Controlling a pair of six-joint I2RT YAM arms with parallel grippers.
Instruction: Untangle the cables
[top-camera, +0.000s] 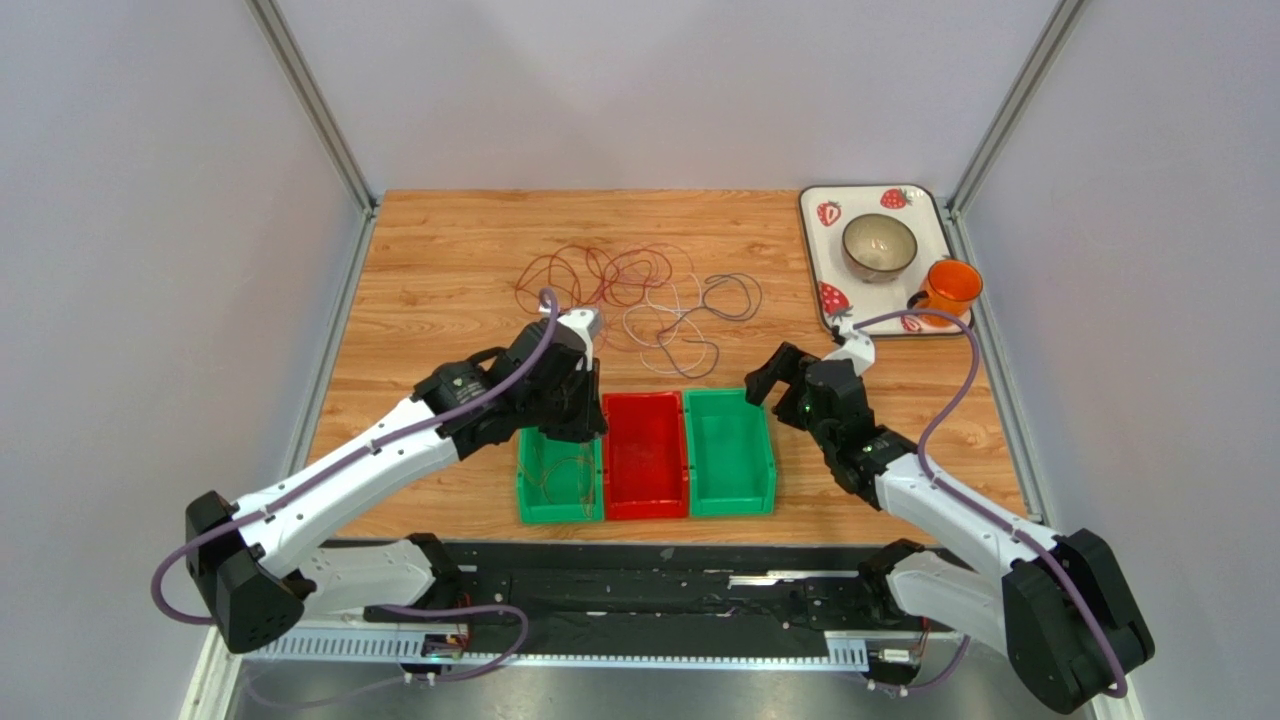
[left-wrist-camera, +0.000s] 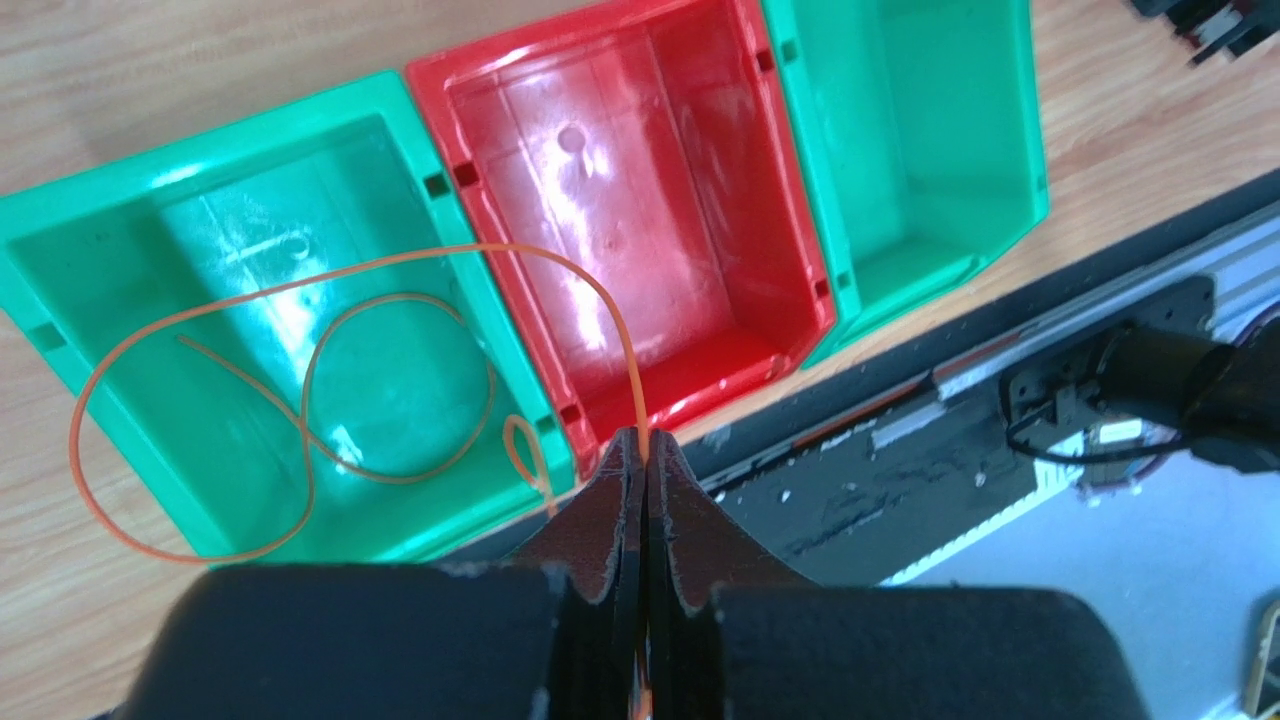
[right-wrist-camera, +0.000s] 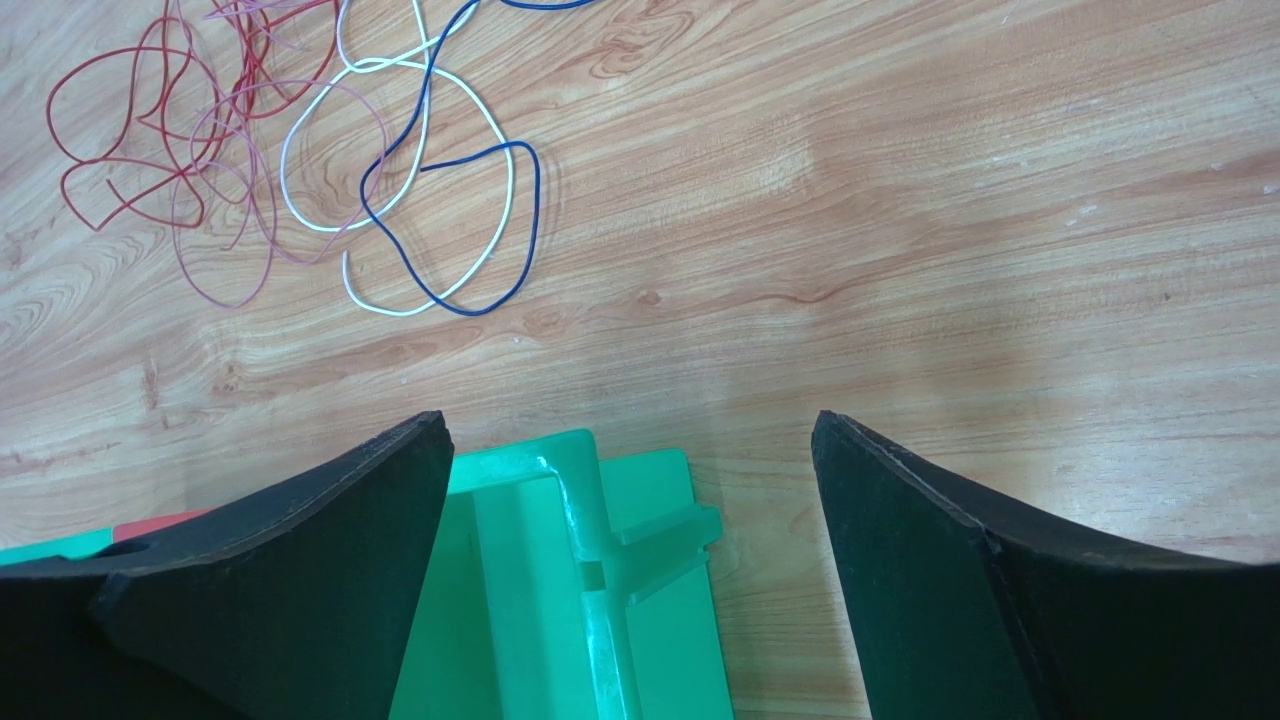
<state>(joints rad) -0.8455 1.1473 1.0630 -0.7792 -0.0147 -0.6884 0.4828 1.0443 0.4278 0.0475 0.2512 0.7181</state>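
Note:
A tangle of thin cables (top-camera: 631, 285), red, white and dark, lies on the wooden table behind the bins. In the right wrist view the tangle shows as red (right-wrist-camera: 120, 135), white (right-wrist-camera: 451, 195) and blue (right-wrist-camera: 511, 225) loops. My left gripper (left-wrist-camera: 646, 443) is shut on one orange cable (left-wrist-camera: 624, 342). That cable's loops hang down into the left green bin (left-wrist-camera: 226, 165), partly over its rim. In the top view my left gripper (top-camera: 571, 428) hovers above that bin. My right gripper (right-wrist-camera: 631, 428) is open and holds nothing, above the far corner of the right green bin (right-wrist-camera: 571, 600).
Three bins stand in a row near the front: green (top-camera: 523, 480), red (top-camera: 646, 473), green (top-camera: 732, 465). A strawberry-patterned tray (top-camera: 819, 210) with a bowl (top-camera: 879, 245) and an orange cup (top-camera: 950, 285) sits at the back right. A black rail (top-camera: 676, 600) runs along the near edge.

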